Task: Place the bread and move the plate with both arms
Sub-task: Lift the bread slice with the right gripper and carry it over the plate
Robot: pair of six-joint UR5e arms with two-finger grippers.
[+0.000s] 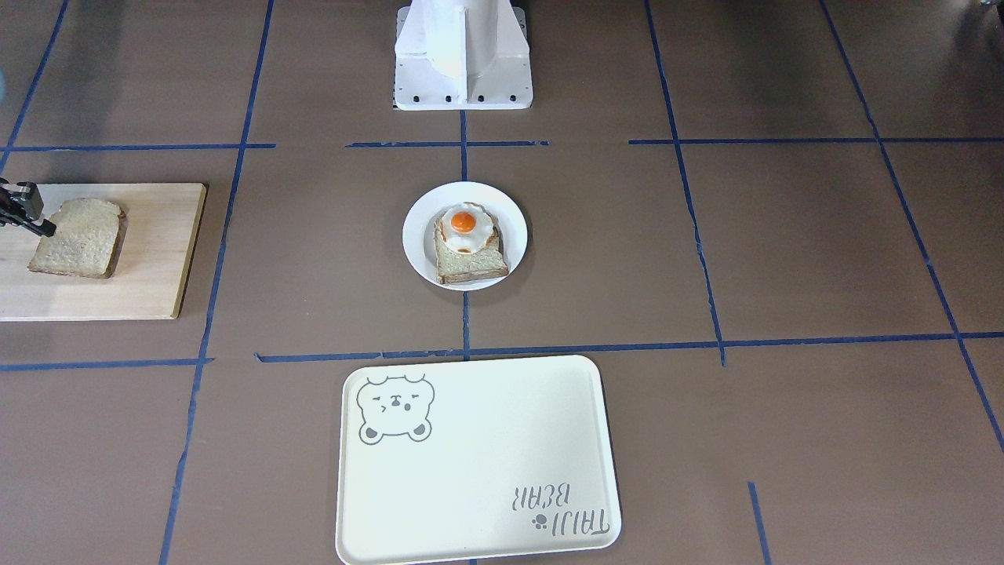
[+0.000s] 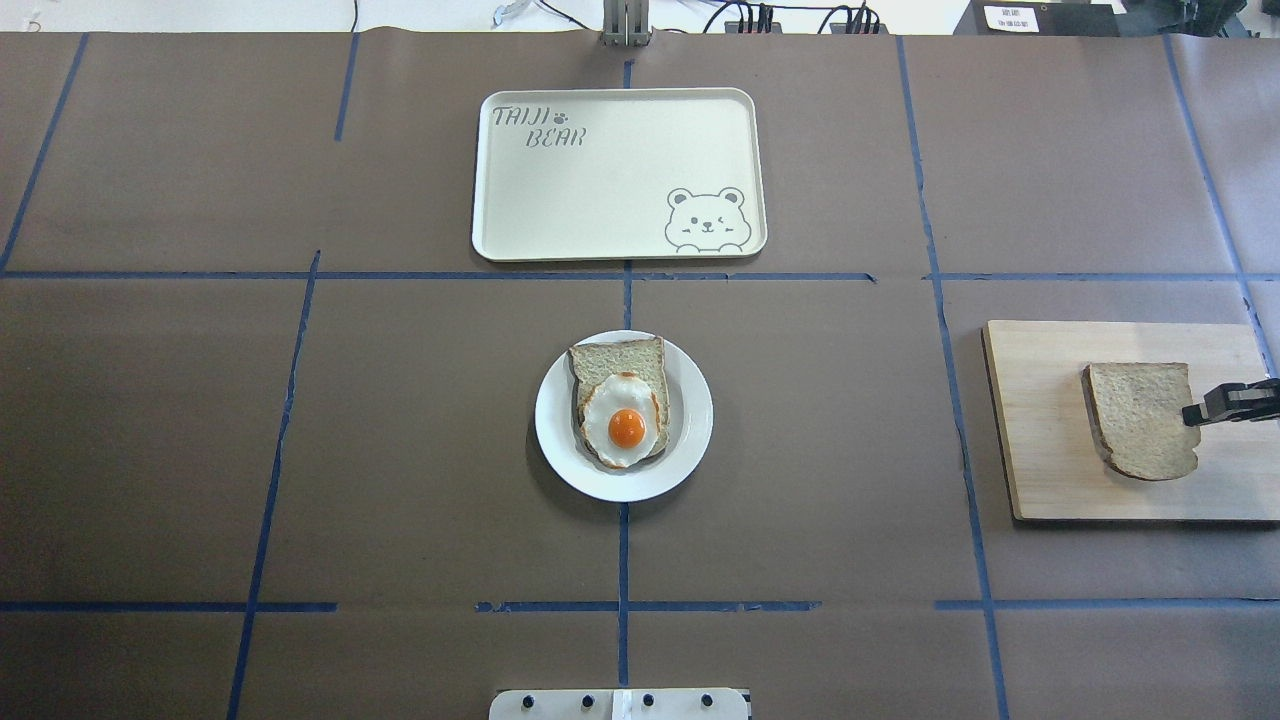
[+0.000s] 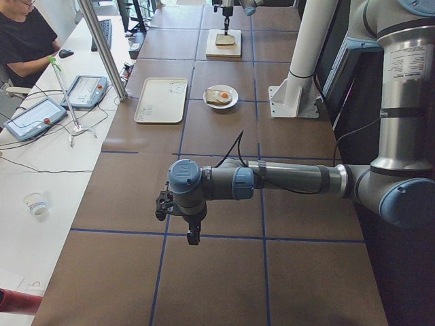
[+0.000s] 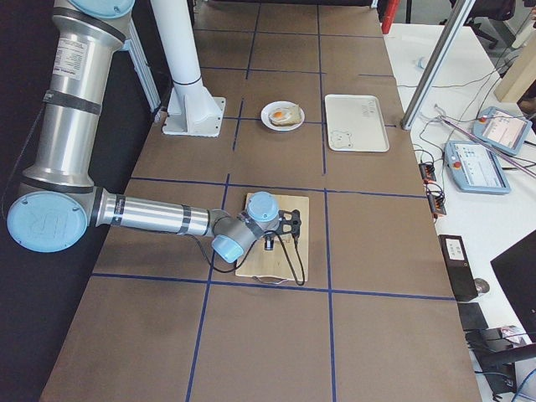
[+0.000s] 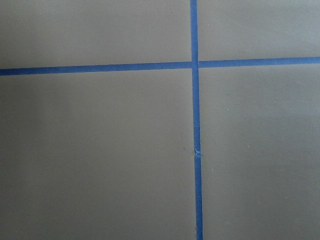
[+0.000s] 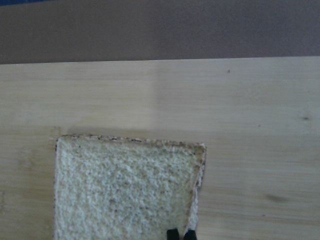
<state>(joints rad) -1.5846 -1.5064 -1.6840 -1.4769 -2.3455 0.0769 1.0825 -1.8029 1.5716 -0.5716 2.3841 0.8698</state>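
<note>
The bread [image 2: 1138,418] lies on a wooden cutting board [image 2: 1040,440] at the table's right side; it also shows in the front view [image 1: 78,238] and fills the right wrist view [image 6: 125,190]. My right gripper [image 2: 1195,415] reaches in from the edge, its two black fingertips [image 6: 173,233] close together on the bread's crust edge. The small white plate [image 2: 695,400] sits at the table's centre and holds a toasted slice with a fried egg [image 2: 625,420]. My left gripper [image 3: 194,234] hangs over bare table far from the plate; I cannot tell whether it is open.
A cream bear tray [image 2: 600,180] lies beyond the plate, on the side away from the robot. The white pedestal [image 1: 463,55] stands at the robot's side. Blue tape lines [image 5: 195,150] cross the brown table. An operator [image 3: 24,41] sits at a side desk.
</note>
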